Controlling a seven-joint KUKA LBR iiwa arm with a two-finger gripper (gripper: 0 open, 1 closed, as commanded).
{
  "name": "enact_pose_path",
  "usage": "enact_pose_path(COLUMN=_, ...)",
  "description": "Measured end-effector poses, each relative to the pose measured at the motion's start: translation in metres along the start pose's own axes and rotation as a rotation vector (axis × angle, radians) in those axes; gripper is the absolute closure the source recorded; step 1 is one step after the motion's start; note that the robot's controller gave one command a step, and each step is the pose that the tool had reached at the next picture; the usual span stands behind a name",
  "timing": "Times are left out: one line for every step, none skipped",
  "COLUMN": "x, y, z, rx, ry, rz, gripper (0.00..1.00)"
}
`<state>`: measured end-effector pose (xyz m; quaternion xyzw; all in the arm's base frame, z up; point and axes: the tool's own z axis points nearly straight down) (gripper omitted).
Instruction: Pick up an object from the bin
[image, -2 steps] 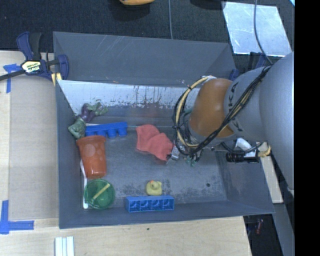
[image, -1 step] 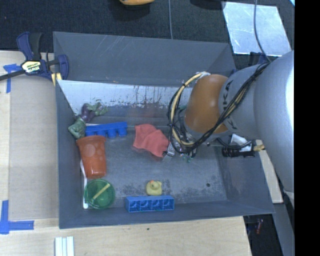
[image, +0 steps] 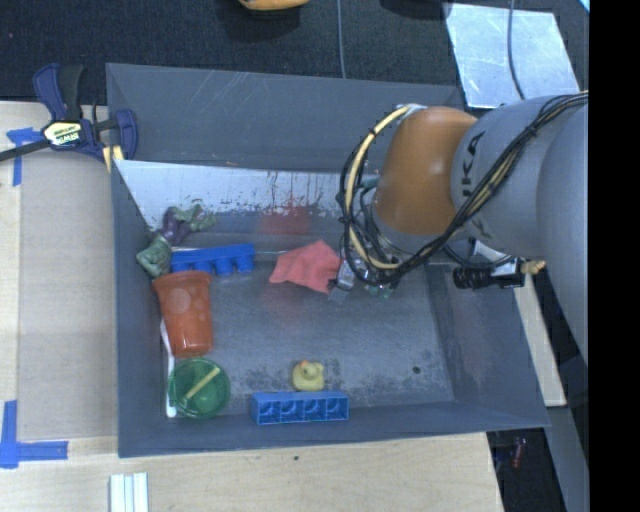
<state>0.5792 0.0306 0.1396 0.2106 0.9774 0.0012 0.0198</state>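
With its opening hidden under the wrist and impossible to tell, the gripper (image: 345, 281) sits at the right edge of the crumpled red cloth (image: 303, 266) near the grey metal bin's (image: 472, 345) back wall, and would probably do best pinching a raised fold.

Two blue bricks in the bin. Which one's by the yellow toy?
The front brick, along the near wall, just below the yellow toy. The other brick lies back left, by the orange cup.

grey arm (image: 530, 170) in frm right, orange wrist cover (image: 425, 170) w/ cables (image: 357, 215) looped round, gripper (image: 344, 282) pointing down-left.
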Motion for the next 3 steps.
enact_pose_path(x=-0.029, y=0.002, z=0.015, rx=-0.005, ry=-0.011, rz=-0.076, gripper=1.00)
enact_pose_path(x=-0.023, y=-0.001, z=-0.026, rx=0.002, ry=0.005, rz=-0.087, gripper=1.00)
enact_pose_path(x=-0.033, y=-0.009, z=-0.112, rx=0.003, ry=0.004, rz=-0.133, gripper=1.00)
